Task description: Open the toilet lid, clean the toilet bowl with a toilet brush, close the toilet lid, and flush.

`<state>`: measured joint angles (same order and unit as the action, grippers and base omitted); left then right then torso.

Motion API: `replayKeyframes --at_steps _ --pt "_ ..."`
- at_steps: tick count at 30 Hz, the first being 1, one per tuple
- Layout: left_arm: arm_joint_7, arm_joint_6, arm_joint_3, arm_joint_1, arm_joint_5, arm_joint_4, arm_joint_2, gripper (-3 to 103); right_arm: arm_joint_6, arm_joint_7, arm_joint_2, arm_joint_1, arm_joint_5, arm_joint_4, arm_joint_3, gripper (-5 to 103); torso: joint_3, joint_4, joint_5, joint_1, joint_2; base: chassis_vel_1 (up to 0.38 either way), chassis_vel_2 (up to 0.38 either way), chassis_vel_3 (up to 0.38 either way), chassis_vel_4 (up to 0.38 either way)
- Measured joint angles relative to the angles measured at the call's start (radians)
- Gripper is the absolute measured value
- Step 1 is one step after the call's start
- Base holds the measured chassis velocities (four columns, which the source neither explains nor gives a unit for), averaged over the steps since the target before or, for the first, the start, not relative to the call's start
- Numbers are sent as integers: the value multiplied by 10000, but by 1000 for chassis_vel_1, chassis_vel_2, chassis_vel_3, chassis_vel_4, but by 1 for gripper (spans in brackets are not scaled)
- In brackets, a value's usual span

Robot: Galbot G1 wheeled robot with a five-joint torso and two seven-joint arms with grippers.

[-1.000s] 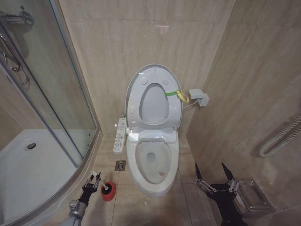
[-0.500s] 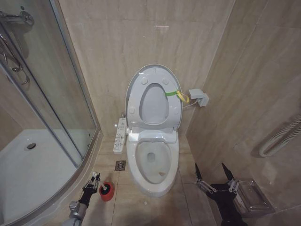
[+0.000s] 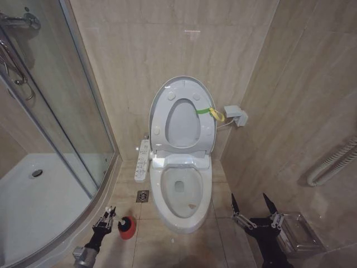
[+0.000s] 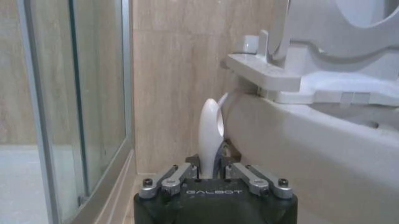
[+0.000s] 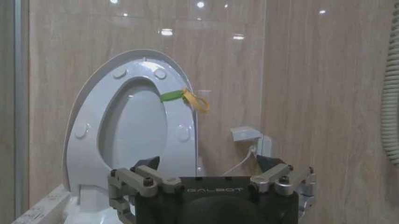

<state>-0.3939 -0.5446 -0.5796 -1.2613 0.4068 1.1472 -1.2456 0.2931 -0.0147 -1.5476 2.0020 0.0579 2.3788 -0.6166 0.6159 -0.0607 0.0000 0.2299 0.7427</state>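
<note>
1. The left gripper [image 3: 106, 215] sits low on the floor at the left of the toilet, just beside the small red holder [image 3: 127, 231]; in the left wrist view its fingers are drawn in tight on the thin white handle of the toilet brush [image 4: 210, 133], which stands up between them
2. The dark bristle head [image 3: 126, 223] of the brush rests in the red holder, on the tiles between the shower's glass wall [image 3: 67, 111] and the toilet
3. The right gripper [image 3: 252, 209] hangs low at the right of the toilet, near a metal box [image 3: 298, 234] on the right wall, with its two fingers spread wide and nothing between them
4. The toilet bowl [image 3: 181, 192] stands uncovered in the middle, its side control panel [image 3: 143, 159] on the robot's left
5. The toilet lid [image 3: 181, 84] is upright against the back wall, with the ring-shaped seat [image 3: 184, 120] raised in front of it and a green-yellow tag [image 3: 209, 113] on the seat's right edge
6. A floor drain [image 3: 143, 196] lies in the tiles between the holder and the control panel
</note>
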Motion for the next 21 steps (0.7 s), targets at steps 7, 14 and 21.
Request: replayKeyframes --at_steps 7,14,21 --pt "476 307 -267 -1070 97 2278 13 20 0 0 0 0 0 0 0 100 -1 -1 1 0 0 0 0 0 0" --pt "939 593 -433 -2335 -35 4520 -194 20 0 -1 0 0 0 0 -2 100 -1 -2 1 0 0 0 0 0 0" --pt "1356 820 -345 -3878 -270 6352 -273 20 0 0 0 0 0 0 -1 100 -1 0 0 0 0 0 0 0 0"
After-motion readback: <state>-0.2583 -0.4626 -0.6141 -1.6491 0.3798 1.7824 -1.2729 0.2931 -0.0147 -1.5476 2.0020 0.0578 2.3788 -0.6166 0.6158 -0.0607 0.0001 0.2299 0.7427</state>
